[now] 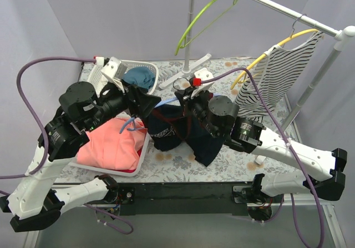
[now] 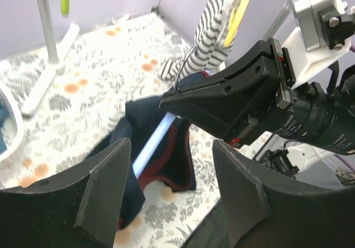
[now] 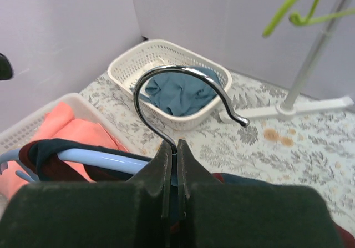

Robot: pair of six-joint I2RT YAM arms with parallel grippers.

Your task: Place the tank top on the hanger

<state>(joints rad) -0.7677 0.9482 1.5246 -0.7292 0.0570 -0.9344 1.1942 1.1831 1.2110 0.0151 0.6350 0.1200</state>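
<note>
Right gripper (image 3: 173, 151) is clamping shut on the neck of the hanger (image 3: 105, 162), just below its metal hook, which is curling up toward twelve o'clock in the wrist view. A white basket (image 3: 186, 120) is sitting beyond the hook, also at twelve. The tank top (image 1: 169, 128) is bunching at table centre in the top view, wrapping partly about the blue bar, with a tail trailing toward five o'clock. Left gripper (image 2: 172, 195) is hovering above it with its fingers spread wide, gripping nothing. A coral-pink garment (image 1: 111, 142) is lying at nine o'clock of the tank top.
</note>
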